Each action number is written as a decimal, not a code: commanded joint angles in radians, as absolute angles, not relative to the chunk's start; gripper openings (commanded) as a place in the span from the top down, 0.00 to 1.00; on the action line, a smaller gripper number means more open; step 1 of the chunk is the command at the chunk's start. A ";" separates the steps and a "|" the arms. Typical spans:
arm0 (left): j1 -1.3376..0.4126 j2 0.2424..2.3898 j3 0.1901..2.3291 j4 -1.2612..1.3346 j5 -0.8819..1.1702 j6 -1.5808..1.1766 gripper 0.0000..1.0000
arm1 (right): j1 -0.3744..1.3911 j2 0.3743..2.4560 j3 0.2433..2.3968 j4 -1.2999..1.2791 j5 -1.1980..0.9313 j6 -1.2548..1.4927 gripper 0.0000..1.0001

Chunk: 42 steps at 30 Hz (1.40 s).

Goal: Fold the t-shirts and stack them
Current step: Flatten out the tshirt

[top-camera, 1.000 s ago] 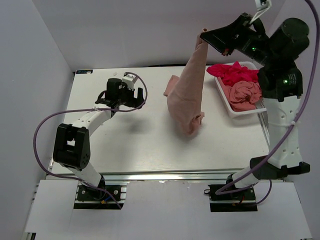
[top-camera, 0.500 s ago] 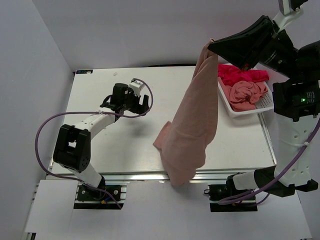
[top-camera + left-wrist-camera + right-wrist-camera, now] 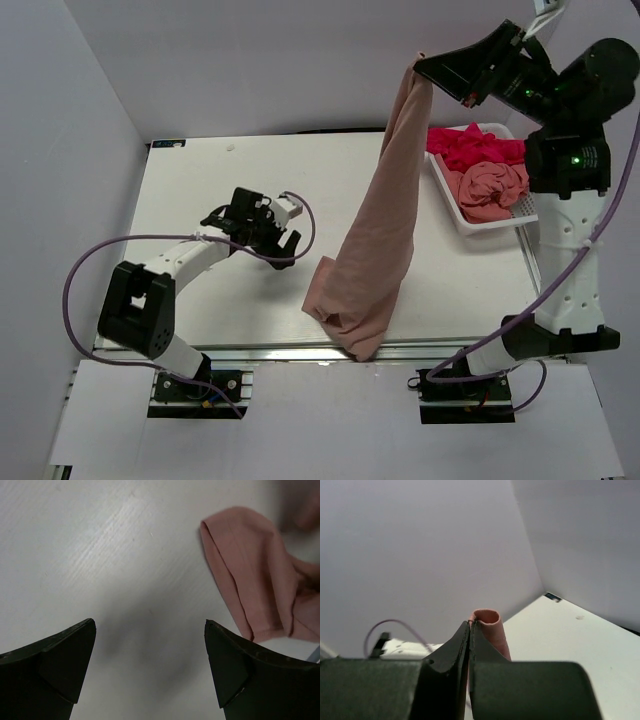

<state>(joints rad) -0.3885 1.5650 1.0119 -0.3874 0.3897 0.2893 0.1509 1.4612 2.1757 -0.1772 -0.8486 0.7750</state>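
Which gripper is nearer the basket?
Right. The right gripper hangs raised just left of the basket, pinching a pink shirt. The left gripper is open, beyond that shirt.

No text, brand, number or sign can be read in any of the views. The only label-like mark is a small dark sticker (image 3: 168,144) on the desk (image 3: 200,180), at its far corner in the upper left of the top view. It also shows at the right of the right wrist view. In both it is too small to read.
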 commanded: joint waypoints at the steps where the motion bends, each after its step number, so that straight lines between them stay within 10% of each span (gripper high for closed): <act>1: -0.390 1.450 0.959 -0.446 0.399 0.368 0.02 | 0.143 1.489 2.164 -0.212 -0.733 0.689 1.00; 42: -0.469 1.850 0.995 -0.785 0.857 0.571 0.06 | 0.141 1.600 1.951 -0.270 -0.196 0.370 1.00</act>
<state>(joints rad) -0.4603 1.7901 1.0073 -0.7143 0.8696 0.5018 0.1452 1.5986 1.9465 -0.3519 -0.2207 0.3946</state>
